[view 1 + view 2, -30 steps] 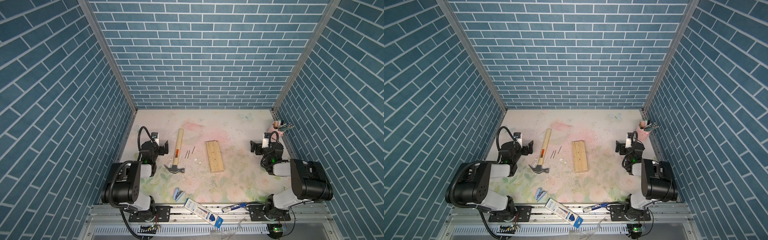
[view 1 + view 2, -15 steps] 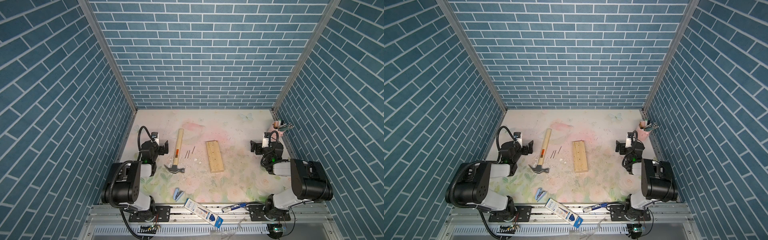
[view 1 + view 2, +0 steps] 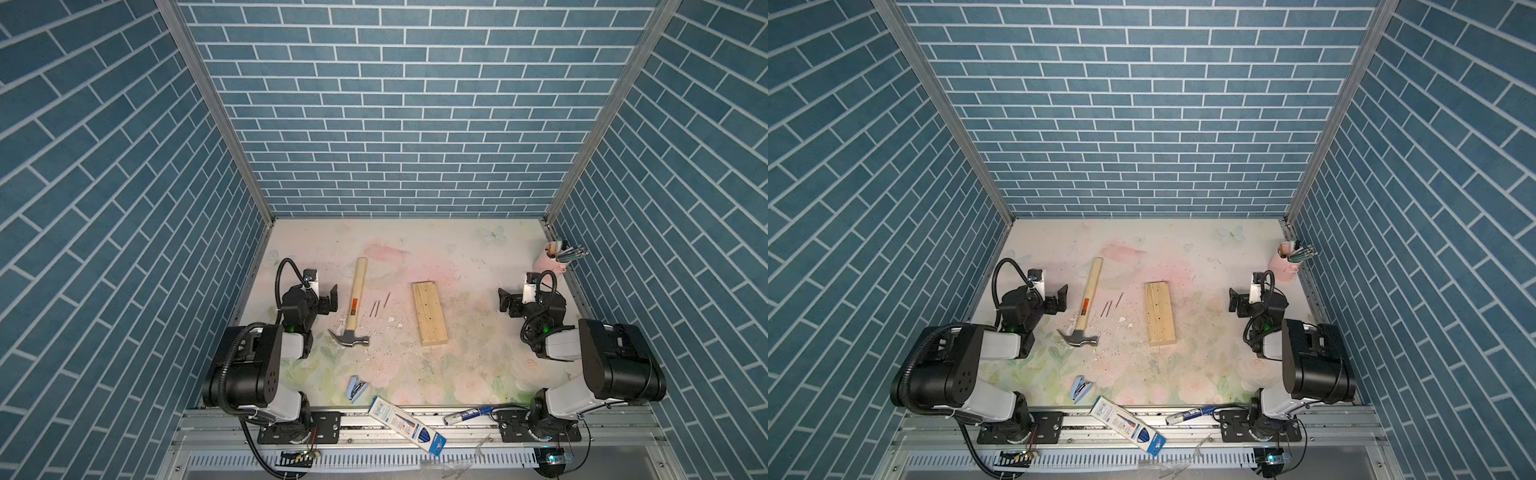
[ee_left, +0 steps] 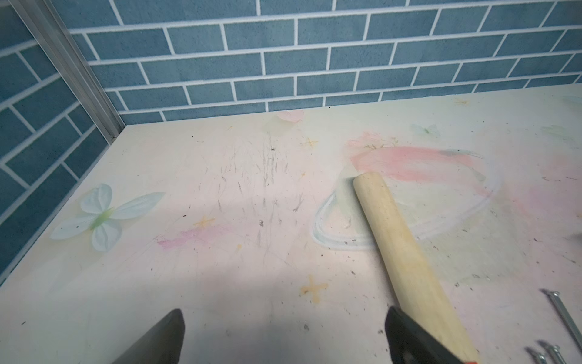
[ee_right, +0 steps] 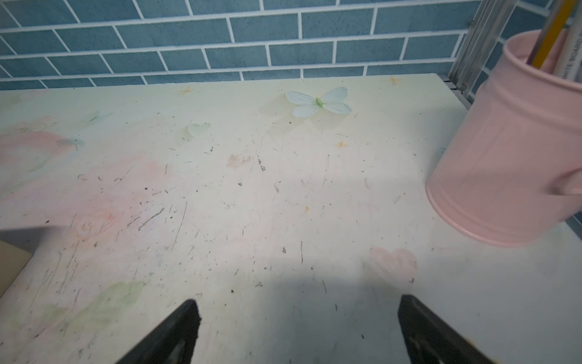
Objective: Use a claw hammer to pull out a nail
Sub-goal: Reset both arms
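The left gripper (image 3: 330, 300) sits low by the left edge of the table (image 3: 415, 245), close to the side wall. Its fingers (image 4: 163, 340) are spread wide and hold nothing. Just beside it lies the hammer (image 3: 355, 301), flat on the table. Its wooden handle points to the back wall. Its grey head is at the near end, with the claw toward the left arm. In the left wrist view the hammer (image 4: 400, 245) runs right next to one finger, and I cannot tell if they touch.

Three loose nails (image 3: 378, 306) lie just right of the handle. Next comes a wood block (image 3: 430, 313), lying flat near the middle. Between the block and the right gripper (image 3: 504, 302) there is a wide bare patch. That gripper's fingers (image 5: 176, 334) are spread wide too, with nothing in them. Behind it, in the far right corner, stands a pink cup (image 3: 552, 262) with pens.

Along the near edge lie a small blue stapler (image 3: 356, 388), a box of pens (image 3: 405, 424) and a marker (image 3: 469, 414).

The table top is pale with pink and green flowers. It is scratched, with crumbs around the block. Blue brick walls (image 3: 395, 104) close in three sides.
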`<state>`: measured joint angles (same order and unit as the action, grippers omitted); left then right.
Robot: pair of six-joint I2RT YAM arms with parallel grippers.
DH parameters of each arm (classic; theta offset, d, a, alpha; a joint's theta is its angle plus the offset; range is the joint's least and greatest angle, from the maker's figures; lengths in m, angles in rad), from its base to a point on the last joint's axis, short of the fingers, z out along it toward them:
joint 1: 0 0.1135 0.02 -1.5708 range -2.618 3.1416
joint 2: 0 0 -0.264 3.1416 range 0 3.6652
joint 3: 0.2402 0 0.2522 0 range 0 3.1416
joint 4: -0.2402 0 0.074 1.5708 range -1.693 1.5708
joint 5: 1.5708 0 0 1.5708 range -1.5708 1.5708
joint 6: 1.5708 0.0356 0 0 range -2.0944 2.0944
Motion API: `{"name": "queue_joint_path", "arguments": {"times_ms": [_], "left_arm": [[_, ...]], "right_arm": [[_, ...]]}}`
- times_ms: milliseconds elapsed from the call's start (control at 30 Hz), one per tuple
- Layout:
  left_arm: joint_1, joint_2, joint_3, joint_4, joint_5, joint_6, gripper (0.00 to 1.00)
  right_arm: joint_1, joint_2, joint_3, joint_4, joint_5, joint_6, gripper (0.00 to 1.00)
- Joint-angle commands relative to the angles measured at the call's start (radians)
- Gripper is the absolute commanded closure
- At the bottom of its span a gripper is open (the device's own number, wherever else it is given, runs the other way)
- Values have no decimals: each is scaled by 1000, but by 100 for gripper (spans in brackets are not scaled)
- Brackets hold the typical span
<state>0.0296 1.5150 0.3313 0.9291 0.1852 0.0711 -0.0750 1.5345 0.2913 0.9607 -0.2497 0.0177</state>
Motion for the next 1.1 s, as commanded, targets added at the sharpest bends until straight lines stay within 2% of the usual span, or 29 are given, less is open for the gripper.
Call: {"name": "queue_joint_path", "arguments": {"times_ms": [0, 100, 200, 333, 433, 533, 667, 1067], "left_arm": [[6, 3, 50, -68, -8, 7, 1], [6, -1, -8, 38, 63, 36, 1], [6, 1, -66, 149, 88, 41, 1], [6, 3, 55, -75, 92, 50, 1], [7, 1, -11, 48, 48, 26, 1], [7, 5, -7, 47, -37, -9, 1], [7, 6, 58, -81, -19, 5, 1], [7, 7, 53, -70, -6, 9, 1]], "right_arm": [[-2, -4, 46, -8, -14, -32, 1], [-3, -3, 52, -21, -4, -30, 1], [-3, -7, -36, 137, -53, -51, 1], [-3, -8, 20, 36, -40, -40, 1], [-5, 3, 86, -76, 34, -15, 1], [-5, 5, 101, -101, 105, 13, 1], [-3, 5, 101, -101, 113, 14, 1], [10, 9, 112, -117, 128, 5, 1]]}}
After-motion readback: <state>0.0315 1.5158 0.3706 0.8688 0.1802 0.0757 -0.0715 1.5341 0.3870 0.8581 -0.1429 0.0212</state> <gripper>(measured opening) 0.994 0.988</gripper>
